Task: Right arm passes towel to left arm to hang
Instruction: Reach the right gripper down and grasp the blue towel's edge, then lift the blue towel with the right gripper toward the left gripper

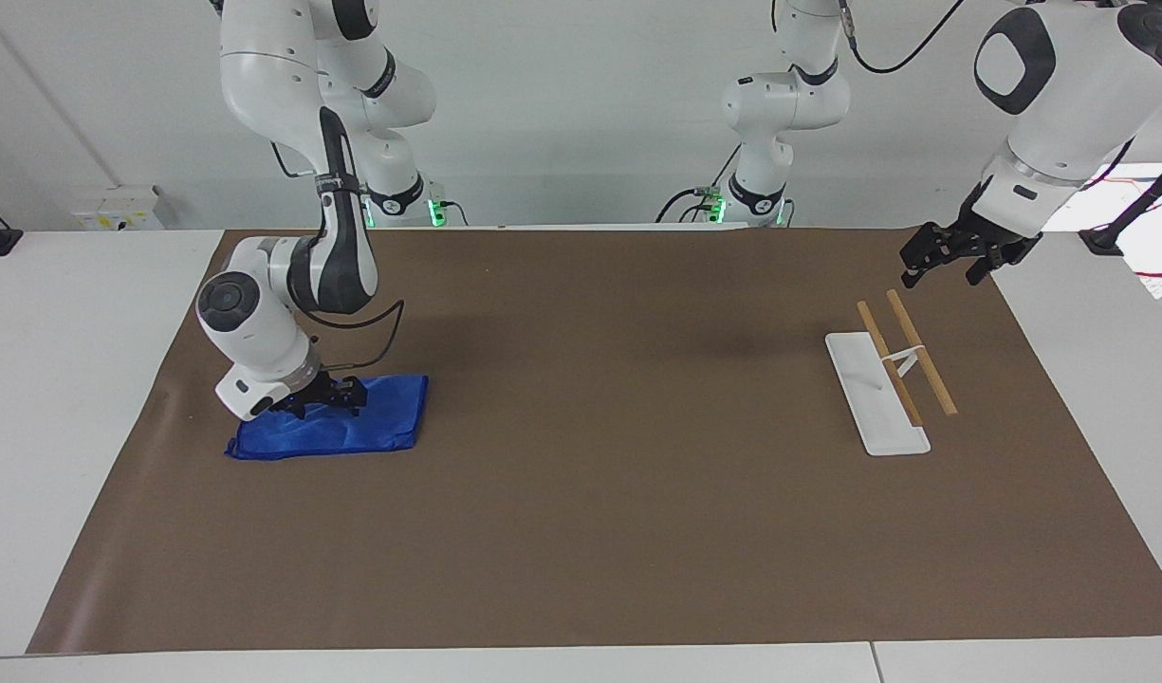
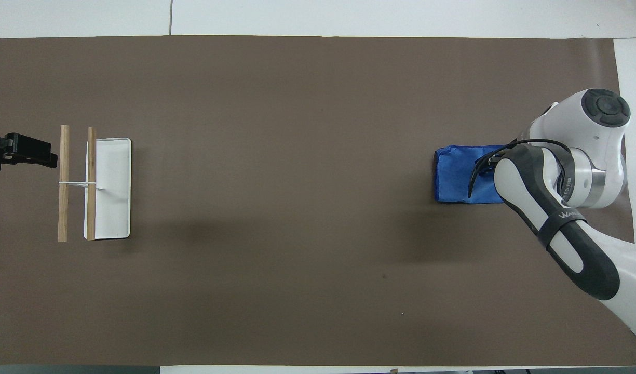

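Soft blue towel under right fingers, grip unclear, left fingers spread

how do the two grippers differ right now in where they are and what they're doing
The right gripper is down on the blue towel at the right arm's end of the mat; the left gripper hangs in the air near the wooden-bar rack at the left arm's end. The right gripper touches the cloth; the left gripper touches nothing and waits, open. Both are black two-finger grippers on white arms, and the towel lies flat, not lifted.
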Controlling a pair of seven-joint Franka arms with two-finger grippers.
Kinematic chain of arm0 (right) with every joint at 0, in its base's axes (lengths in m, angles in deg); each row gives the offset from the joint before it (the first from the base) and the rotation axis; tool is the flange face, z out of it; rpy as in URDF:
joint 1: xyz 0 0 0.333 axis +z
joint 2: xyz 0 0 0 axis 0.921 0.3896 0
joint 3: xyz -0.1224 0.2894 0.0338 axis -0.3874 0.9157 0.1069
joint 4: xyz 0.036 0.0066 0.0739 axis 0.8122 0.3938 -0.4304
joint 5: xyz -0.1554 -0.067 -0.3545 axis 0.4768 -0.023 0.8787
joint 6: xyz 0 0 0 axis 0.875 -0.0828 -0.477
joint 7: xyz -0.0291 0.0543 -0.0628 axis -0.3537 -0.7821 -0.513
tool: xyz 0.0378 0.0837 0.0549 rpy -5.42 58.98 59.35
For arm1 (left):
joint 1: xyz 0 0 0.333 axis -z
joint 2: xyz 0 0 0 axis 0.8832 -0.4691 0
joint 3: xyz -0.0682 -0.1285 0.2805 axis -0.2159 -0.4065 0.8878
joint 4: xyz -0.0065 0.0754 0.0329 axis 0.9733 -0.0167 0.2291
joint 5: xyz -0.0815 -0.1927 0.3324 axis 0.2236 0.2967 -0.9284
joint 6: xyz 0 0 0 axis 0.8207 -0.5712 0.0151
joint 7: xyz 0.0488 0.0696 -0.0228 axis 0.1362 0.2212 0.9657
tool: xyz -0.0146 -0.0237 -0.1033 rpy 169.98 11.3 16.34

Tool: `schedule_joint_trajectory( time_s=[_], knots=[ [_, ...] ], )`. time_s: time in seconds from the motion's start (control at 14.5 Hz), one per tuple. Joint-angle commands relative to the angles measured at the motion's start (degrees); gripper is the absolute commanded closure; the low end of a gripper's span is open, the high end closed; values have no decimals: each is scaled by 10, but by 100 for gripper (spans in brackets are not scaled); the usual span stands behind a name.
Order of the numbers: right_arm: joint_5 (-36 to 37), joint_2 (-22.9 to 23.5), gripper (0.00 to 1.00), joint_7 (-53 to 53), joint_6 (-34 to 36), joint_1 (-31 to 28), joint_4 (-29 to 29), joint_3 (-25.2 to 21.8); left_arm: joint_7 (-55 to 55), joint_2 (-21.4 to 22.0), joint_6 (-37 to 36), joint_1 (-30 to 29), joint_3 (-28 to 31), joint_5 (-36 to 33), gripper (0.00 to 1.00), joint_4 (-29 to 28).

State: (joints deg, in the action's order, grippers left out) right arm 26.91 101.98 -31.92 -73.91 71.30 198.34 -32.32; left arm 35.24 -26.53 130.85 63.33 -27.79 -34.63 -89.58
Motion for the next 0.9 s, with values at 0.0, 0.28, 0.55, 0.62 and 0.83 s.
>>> schedule_joint_trajectory(
  time_s=[0.0, 0.28, 0.55, 0.62, 0.83],
  knots=[
    [-12, -10, 19, 22, -17, -12, 20, 2, -2, 8, 7, 5, 1, -8, 0, -10],
    [-12, -9, 77, 21, -17, -8, 19, 2, -2, 8, 6, 5, 1, -8, 0, -10],
    [-12, -8, 100, 19, -7, -4, 9, 3, -2, 8, 7, 5, 1, -8, 0, -10],
    [-12, -7, 100, 18, 1, -2, 0, 3, -2, 8, 7, 5, 1, -8, 0, -10],
    [-12, -4, 100, -4, 98, 6, -74, 4, -2, 8, 7, 5, 1, -8, 0, -10]
  ],
)
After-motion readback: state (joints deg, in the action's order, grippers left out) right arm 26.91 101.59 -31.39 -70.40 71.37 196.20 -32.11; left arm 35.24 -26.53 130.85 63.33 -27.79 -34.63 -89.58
